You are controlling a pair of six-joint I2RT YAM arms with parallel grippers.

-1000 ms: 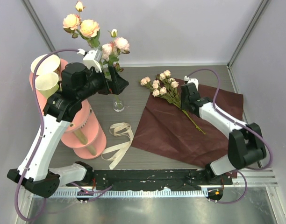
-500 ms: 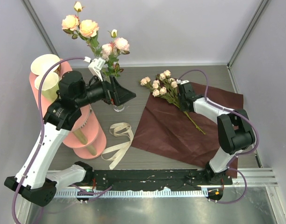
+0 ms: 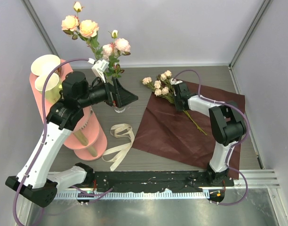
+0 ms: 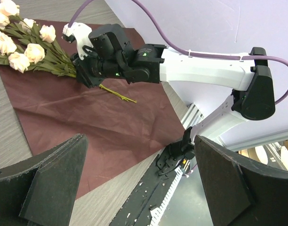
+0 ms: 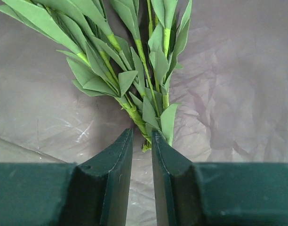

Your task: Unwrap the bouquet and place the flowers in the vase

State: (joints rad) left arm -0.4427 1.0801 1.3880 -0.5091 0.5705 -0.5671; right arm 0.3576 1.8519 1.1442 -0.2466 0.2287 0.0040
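While flat over right half of surface point(image 3: 134, 120), dark red paper point(image 3: 181, 136) apart from left hand point(image 3: 126, 98), spread wide just over vase point(image 3: 119, 108); bare strip between. Right hand point(image 5: 142, 135) pinching stems of flowers point(image 3: 159, 87) lying across paper's far-left edge.

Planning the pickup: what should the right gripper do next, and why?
Probably squeeze shut before lifting: the right gripper straddles the stem of the sprig lying on the paper, and a firm pinch is not clear yet.
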